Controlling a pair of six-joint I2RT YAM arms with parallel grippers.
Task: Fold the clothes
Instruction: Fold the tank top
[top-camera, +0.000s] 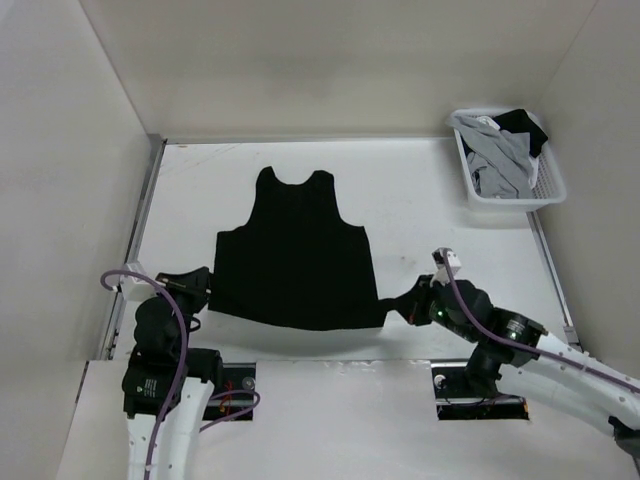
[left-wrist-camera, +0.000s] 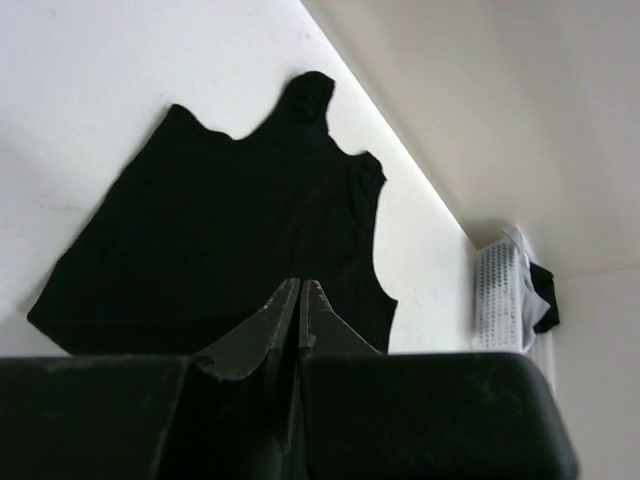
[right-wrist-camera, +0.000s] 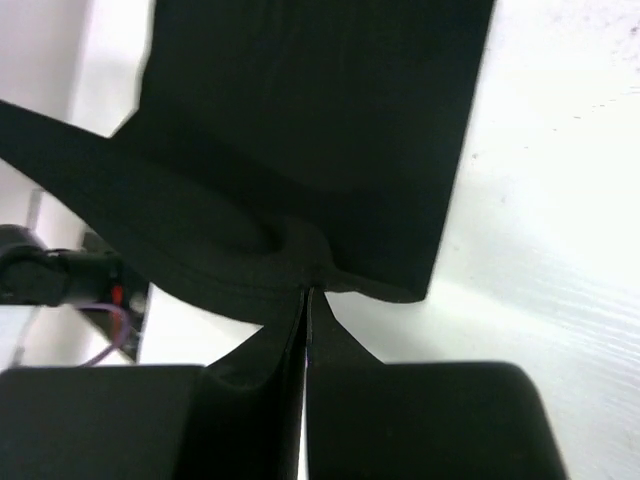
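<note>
Spread flat on the white bench (top-camera: 430, 200): plain black tank top of soft fabric (top-camera: 290, 260), neck away from the arms. Pinched at its near right hem corner by the closed right tool (top-camera: 393, 305); closed also at the near left corner, the left tool (top-camera: 200, 285), hold on cloth impossible to tell. Likely to skew or bunch if raised by one corner alone. Well apart at far right: white plastic mesh basket (top-camera: 505, 205) holding a light grey garment (top-camera: 495, 155), out of the fold's way.

No writing, brand, number or sign can be read in any view. The black tank top (top-camera: 295, 255) shows only plain dark fabric, and the white mesh basket (top-camera: 515, 203) at the far right corner of the desk (top-camera: 420, 200) carries no legible mark.
</note>
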